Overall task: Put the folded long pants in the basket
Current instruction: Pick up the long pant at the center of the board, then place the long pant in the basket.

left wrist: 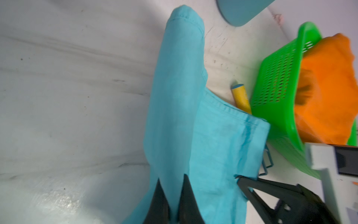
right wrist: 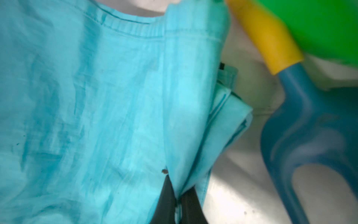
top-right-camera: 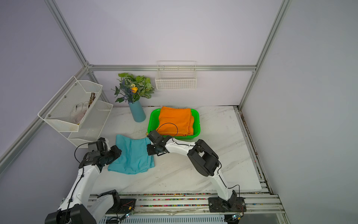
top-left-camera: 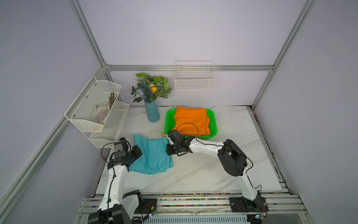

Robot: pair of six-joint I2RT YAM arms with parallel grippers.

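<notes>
Item: teal pants (top-left-camera: 151, 155), one folded garment, lying on the table (top-left-camera: 213, 170) toward its left edge, about midway between front and rear, with the far right corner near the front left corner of the basket (top-left-camera: 168, 120). The basket stands at the rear edge, near the middle, and already holds the orange pants (top-left-camera: 190, 120); no tan pair can be made out. Orientation: the long axis runs from the rear toward the front edge, slightly skewed. The stitched hem faces the rear, and the layered loose ends face the front. Left gripper (left wrist: 172, 177): closed, pinching a raised ridge of cloth along the left side. Right gripper (right wrist: 178, 191): closed, clamped on the stacked fold at the right side. Handling, as judged: light, limp and thin, with no stiffness of its own. It is likely to sag between the two holds and to shed its layers if only the top ply is caught. The best hold is on opposite side edges through all the plies, as the jaws appear to have it, and kept taut. Hazard: a yellow-handled blue hand fork lies between the cloth and the basket wall, and a trailing end could drag it. The basket is nearly full, so the load must clear the rim and settle flat on the orange.
</notes>
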